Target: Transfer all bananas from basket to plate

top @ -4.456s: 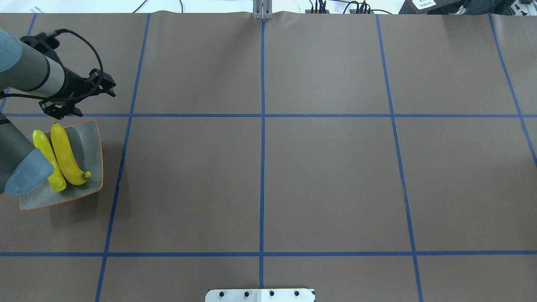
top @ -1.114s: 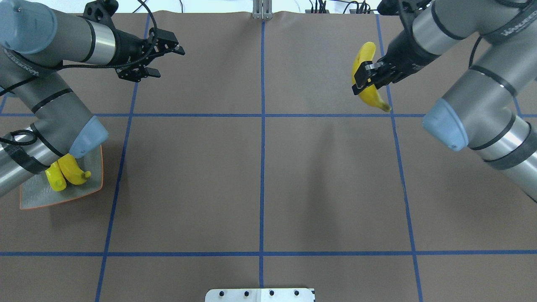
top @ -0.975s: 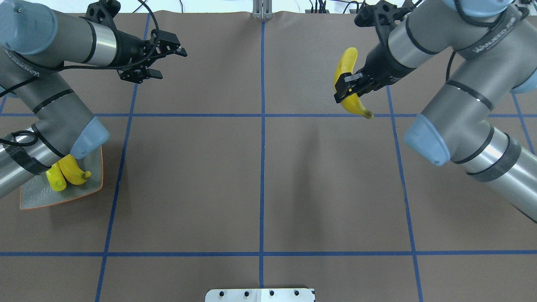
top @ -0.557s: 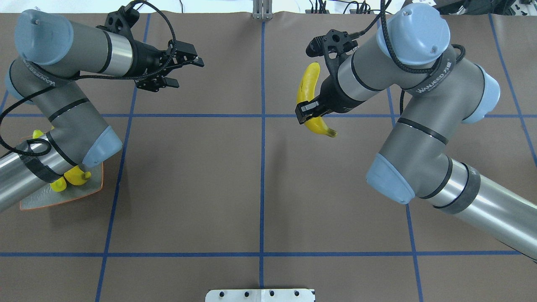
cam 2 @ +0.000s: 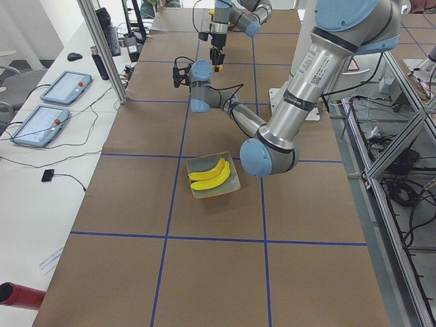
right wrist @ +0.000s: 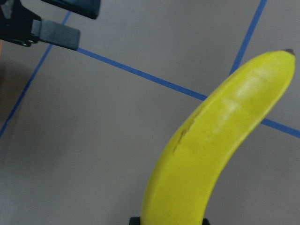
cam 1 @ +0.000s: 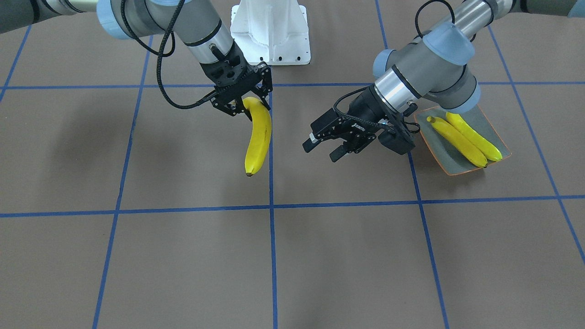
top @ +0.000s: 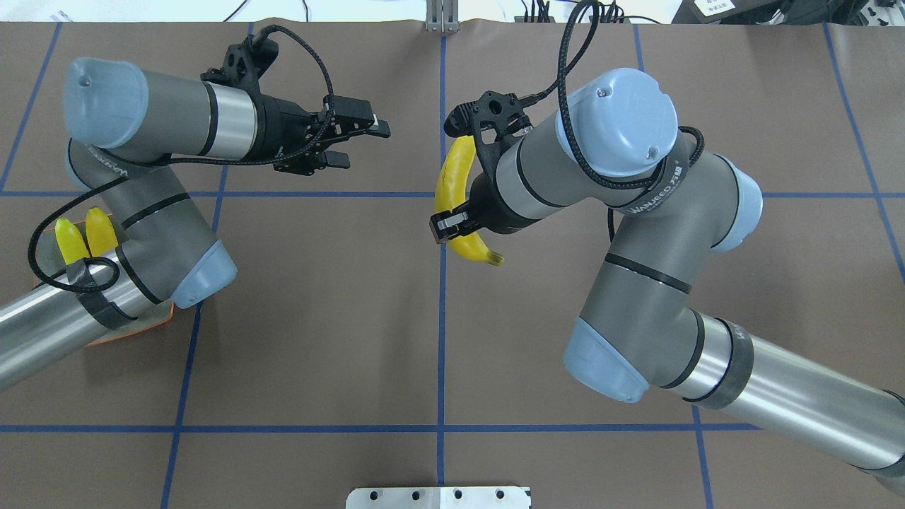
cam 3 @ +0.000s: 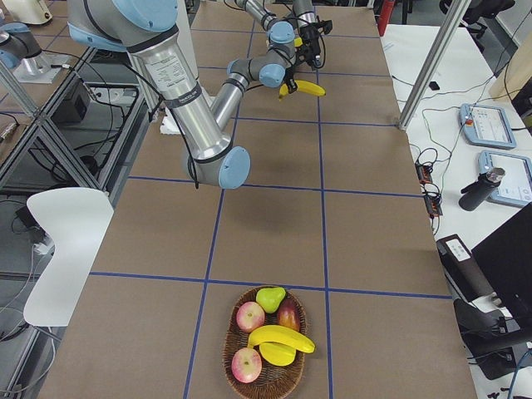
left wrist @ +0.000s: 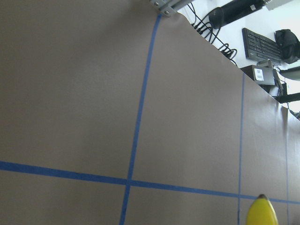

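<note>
The right hand (cam 1: 247,106) is clenched on a banana (cam 1: 258,137) around its middle. The rest of the fruit sticks out on both sides of the fingers, above the middle of the desk (cam 1: 292,256) and clear of its surface. Gripping it around the middle looks deliberate, since it leaves most of the length bare for a second grip.

Just to the left of it, and apart from it, the left hand (cam 1: 322,152) is released, with its jaws spread and pointing toward the fruit. This reads as a hand-over being set up.

The layout suggests why. The plate (cam 1: 441,153) lies at the left end of the desk, beside the left arm, and already carries two bananas (cam 1: 457,140) lying side by side. The basket (cam 3: 229,366) sits at the far right end, well apart from the plate. It holds a fourth banana (cam 3: 281,337) lying among apples (cam 3: 249,317) and a pear (cam 3: 269,298). Each arm probably serves its own end, so the fruit changes hands in the middle. About half the job appears done.
</note>
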You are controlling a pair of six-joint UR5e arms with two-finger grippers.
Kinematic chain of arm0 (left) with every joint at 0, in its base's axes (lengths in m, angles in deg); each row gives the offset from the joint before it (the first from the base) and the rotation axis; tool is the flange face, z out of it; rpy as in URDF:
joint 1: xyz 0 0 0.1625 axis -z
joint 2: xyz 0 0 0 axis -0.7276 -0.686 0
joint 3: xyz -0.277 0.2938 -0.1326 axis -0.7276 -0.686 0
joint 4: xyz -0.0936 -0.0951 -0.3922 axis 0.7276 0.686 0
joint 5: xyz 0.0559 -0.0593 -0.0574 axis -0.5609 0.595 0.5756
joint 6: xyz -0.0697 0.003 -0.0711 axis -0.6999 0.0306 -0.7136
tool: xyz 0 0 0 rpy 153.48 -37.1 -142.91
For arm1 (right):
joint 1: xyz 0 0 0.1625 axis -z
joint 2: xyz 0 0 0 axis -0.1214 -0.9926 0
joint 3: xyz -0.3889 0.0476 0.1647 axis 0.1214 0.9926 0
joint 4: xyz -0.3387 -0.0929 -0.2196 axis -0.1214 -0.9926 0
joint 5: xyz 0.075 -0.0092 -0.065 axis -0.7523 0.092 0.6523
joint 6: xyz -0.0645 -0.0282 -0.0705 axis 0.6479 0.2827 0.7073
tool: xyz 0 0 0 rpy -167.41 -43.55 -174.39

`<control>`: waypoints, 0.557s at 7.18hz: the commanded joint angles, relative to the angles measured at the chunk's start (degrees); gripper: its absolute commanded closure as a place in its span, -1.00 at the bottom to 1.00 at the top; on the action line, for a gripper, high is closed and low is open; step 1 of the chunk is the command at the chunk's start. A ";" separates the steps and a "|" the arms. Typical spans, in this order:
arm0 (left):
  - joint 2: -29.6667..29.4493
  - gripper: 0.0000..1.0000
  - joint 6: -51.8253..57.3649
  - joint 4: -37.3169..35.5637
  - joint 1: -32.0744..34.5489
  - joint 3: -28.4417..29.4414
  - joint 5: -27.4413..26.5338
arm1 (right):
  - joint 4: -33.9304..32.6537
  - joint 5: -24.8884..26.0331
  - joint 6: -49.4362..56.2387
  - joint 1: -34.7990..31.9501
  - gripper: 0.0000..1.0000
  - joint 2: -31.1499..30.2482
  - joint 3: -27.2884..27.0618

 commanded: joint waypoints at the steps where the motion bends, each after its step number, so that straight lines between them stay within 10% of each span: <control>1: -0.04 -1.00 -4.82 8.38 -1.39 1.00 0.26 | 1.65 -0.33 -1.39 0.48 1.00 0.23 -0.29; 4: -0.04 -0.99 -10.37 14.12 -4.12 1.88 0.26 | 5.25 -0.42 -1.83 1.88 1.00 0.23 -0.38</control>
